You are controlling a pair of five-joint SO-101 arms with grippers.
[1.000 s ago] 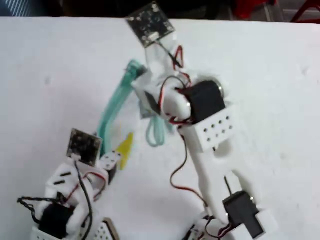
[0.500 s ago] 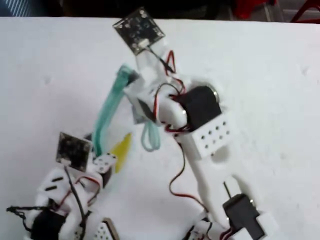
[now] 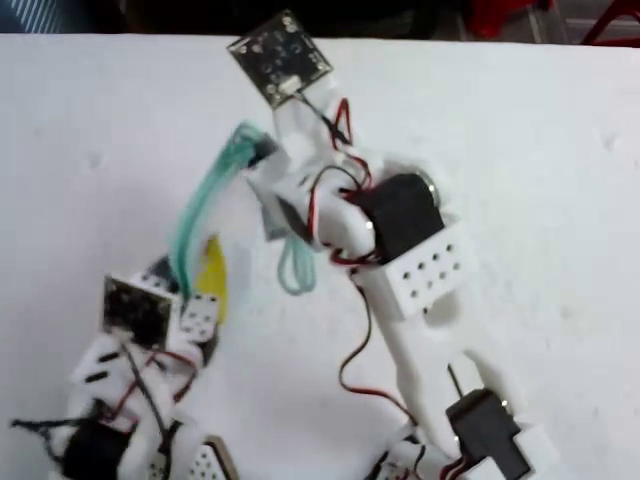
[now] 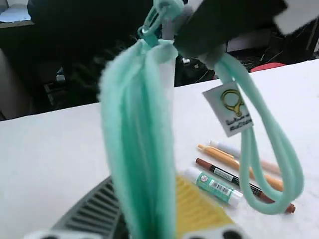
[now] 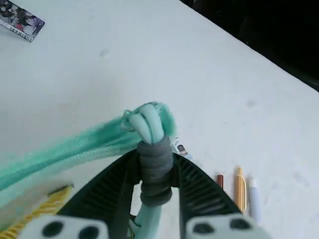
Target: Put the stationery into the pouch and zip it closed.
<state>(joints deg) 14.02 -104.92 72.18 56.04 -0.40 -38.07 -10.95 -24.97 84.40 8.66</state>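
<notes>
The teal mesh pouch (image 3: 200,205) hangs stretched on edge between both arms. My right gripper (image 3: 268,180) is shut on the grey collar (image 5: 154,169) where the teal loop strap (image 3: 296,268) joins the pouch's upper end. My left gripper (image 3: 195,285) is shut on the pouch's lower end, and the teal fabric (image 4: 142,149) runs between its grey and yellow jaws. The strap (image 4: 269,164) dangles with a white tag (image 4: 228,112). Several pens (image 4: 234,172) lie side by side on the table beyond the pouch, and their ends (image 5: 239,191) also appear beside the right gripper.
A small printed card (image 5: 20,22) lies far out on the white table (image 3: 540,150). The right arm's body (image 3: 410,250) and its red and black cables (image 3: 350,360) cross the middle. Bare table spreads to the far left and right.
My left gripper has moved up and left with the pouch's lower end, so the pouch now slants more. The right gripper shifted slightly left and kept its hold.
</notes>
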